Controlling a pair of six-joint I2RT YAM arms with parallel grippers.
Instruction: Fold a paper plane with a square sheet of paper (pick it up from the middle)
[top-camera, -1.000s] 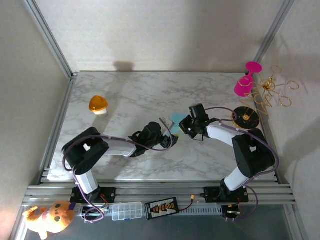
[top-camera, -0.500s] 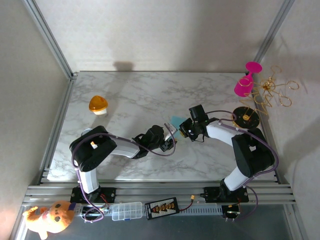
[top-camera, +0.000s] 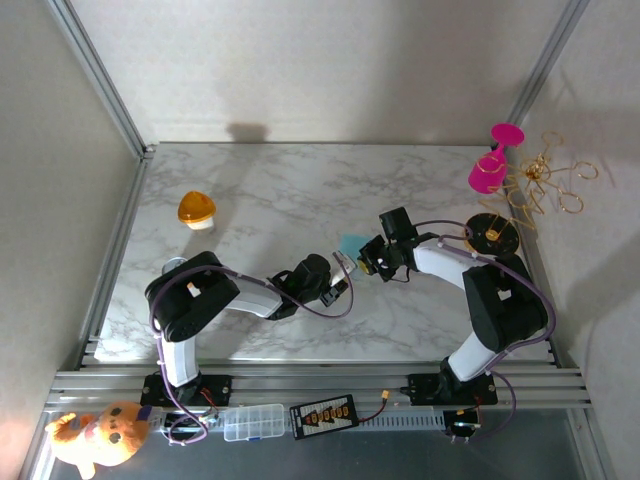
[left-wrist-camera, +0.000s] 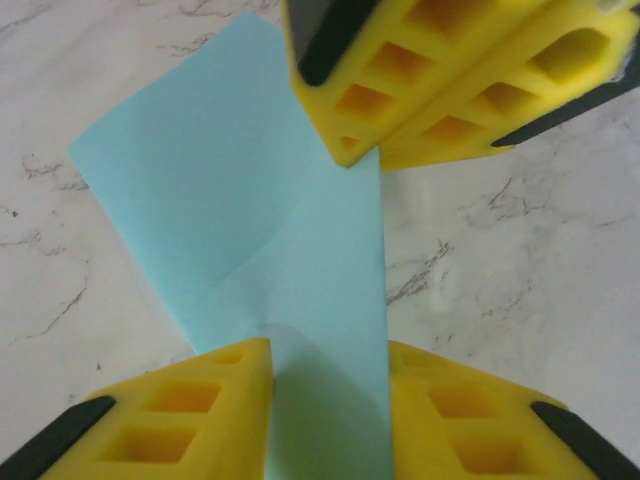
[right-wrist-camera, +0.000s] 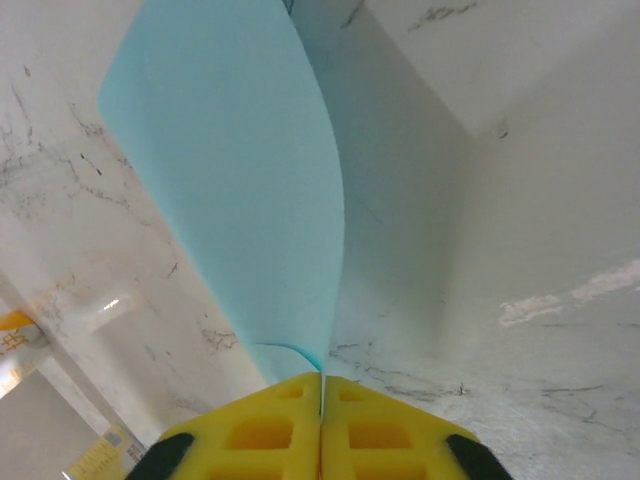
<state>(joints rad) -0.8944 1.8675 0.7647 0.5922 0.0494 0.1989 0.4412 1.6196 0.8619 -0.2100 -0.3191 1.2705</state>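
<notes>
The right pincer (right-wrist-camera: 321, 385) is clenched on one edge of the creased square sheet of paper (left-wrist-camera: 250, 200) mid-way across the table (top-camera: 260, 190); the left pincer (left-wrist-camera: 330, 365) straddles its other end, released

Likely lab: aluminium frame (top-camera: 100, 70), marble tabletop (top-camera: 290, 185)

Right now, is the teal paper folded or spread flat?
Folded: the teal-blue paper sheet shows a diagonal crease and overlapping layers; the right pincer pinches one edge.
</notes>
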